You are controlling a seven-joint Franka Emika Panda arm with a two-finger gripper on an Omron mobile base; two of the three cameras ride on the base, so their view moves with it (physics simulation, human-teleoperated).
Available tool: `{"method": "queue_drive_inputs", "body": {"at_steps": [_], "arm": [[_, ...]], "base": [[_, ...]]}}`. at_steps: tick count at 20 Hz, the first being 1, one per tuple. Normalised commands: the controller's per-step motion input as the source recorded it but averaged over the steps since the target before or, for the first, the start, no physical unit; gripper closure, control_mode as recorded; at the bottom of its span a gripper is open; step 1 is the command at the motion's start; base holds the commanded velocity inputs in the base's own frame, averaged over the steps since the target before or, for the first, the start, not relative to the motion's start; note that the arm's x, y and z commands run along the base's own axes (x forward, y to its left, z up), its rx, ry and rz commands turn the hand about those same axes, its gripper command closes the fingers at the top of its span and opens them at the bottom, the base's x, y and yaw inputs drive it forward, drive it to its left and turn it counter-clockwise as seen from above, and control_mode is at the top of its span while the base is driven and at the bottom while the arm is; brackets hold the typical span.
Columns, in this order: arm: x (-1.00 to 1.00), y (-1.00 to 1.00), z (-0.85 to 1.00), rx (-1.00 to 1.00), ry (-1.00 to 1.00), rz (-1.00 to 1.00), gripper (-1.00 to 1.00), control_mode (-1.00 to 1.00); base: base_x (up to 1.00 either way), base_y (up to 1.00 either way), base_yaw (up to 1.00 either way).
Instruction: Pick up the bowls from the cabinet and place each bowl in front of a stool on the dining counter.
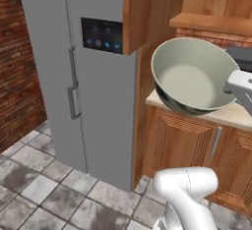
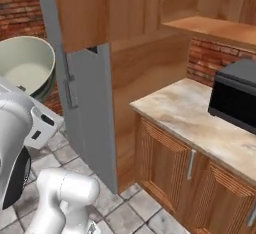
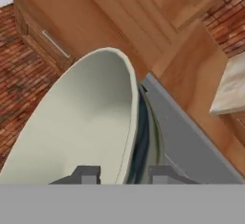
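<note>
A bowl (image 1: 189,76) with a pale cream-green inside and a dark outside hangs in the air, tipped on its side, in front of the worktop. My gripper (image 1: 231,87) is shut on its rim from the right. In the right base view the bowl (image 2: 25,68) sits at the far left above my hand (image 2: 22,92). In the hand view the rim of the bowl (image 3: 86,122) runs down between my gripper's (image 3: 125,174) two fingertips. The cabinet (image 1: 211,22), an open wooden shelf (image 2: 215,28), hangs above the worktop. The stool and the dining counter are out of view.
A tall grey fridge (image 1: 93,76) (image 2: 85,118) stands left of the narrow marbled worktop (image 1: 231,115) (image 2: 185,110). A black microwave (image 2: 237,95) sits on that worktop. Ribbed wooden base cupboards (image 1: 182,145) are below. Grey floor tiles (image 1: 44,189) lie at the lower left.
</note>
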Motion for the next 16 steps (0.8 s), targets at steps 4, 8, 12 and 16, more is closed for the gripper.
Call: {"method": "queue_drive_inputs", "body": {"at_steps": [4,8,12,16], "arm": [[0.00,0.00,0.00,0.00,0.00,0.00,1.00,1.00],[0.00,0.00,0.00,0.00,0.00,0.00,1.00,1.00],[0.00,0.00,0.00,0.00,0.00,0.00,1.00,1.00],[0.00,0.00,0.00,0.00,0.00,0.00,1.00,1.00]], "base": [[0.00,0.58,0.57],[0.07,0.71,0.60],[0.32,0.73,0.62],[0.54,0.70,0.59]]}}
